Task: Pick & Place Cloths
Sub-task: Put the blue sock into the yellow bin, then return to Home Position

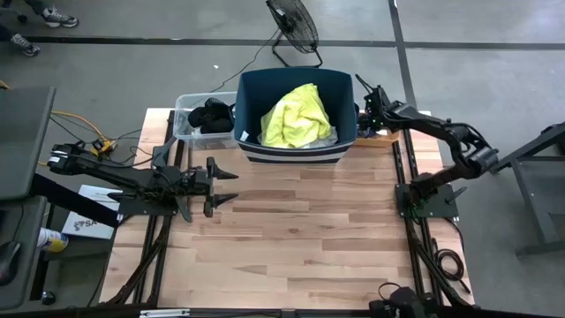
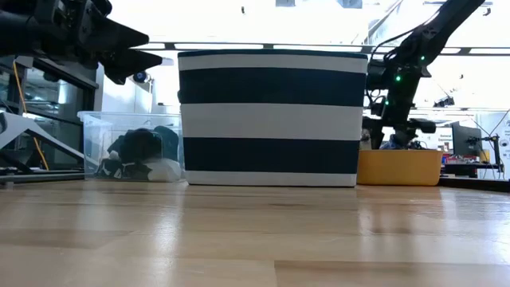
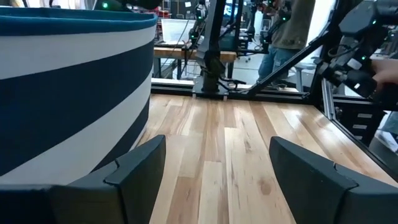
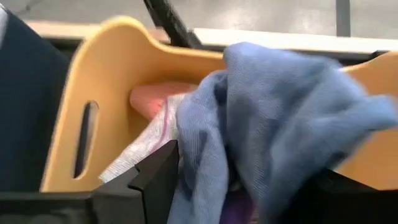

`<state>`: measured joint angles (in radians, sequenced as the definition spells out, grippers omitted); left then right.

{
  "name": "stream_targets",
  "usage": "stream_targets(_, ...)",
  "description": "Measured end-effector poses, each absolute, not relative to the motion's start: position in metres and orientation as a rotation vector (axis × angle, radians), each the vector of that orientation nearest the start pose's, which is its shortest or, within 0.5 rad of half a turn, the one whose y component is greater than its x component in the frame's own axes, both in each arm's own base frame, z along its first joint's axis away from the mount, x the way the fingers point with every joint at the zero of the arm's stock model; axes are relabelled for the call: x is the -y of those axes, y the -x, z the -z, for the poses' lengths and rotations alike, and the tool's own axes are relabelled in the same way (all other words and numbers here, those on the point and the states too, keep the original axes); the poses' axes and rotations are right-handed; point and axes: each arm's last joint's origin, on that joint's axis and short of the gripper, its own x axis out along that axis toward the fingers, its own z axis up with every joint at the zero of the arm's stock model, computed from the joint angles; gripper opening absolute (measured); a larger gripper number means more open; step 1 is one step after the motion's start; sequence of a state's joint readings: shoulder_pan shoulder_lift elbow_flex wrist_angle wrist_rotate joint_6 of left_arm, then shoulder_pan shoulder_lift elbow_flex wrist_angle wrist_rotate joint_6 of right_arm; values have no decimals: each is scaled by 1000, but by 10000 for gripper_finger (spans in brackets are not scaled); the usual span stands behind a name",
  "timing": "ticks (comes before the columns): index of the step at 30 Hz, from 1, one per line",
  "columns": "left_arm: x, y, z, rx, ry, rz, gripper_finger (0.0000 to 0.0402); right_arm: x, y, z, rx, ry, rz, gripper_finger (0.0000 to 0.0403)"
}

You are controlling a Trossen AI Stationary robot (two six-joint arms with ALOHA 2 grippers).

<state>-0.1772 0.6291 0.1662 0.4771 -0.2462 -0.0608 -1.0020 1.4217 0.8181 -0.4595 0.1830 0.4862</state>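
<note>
Now, blue cloth (image 4: 280, 118): soft knit, light and floppy by the look of it; it should bunch rather than slide, and will drape off whatever pinches it.
Hold point: judged best at a thick gathered fold near the middle, not a loose edge, so the whole piece lifts together.
Cloth vs fingers: draped between and over the right gripper's (image 4: 239, 186) two dark fingers, above the orange tray (image 4: 68, 124); a pinkish fabric (image 4: 155, 99) lies in the tray behind it.
Right fingers: parted, cloth lying in the gap; whether they grip it firmly cannot be told.
Right arm position: reaching over the tray just beside the navy striped tub (image 1: 296, 150).
Left gripper (image 1: 222, 186): jaws spread wide, nothing between them, hovering over bare table (image 1: 300, 238) near the tub's front.
Other cloths: neon yellow shirt (image 1: 296, 115) piled in the tub; dark garments (image 1: 210, 115) in the clear plastic bin (image 1: 185, 106) alongside.
</note>
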Motion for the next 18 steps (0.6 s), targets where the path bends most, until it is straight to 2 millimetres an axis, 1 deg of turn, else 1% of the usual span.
stream_targets(10,19,-147,-205,17,61,-71,281,209,-127,-218,-710,-794,1327,215)
stream_targets(15,19,-147,-206,24,62,-72,281,203,-123,-235,-621,-764,1320,215)
stream_targets(18,19,-147,-206,21,60,-81,281,202,-122,-239,-586,-752,1321,213)
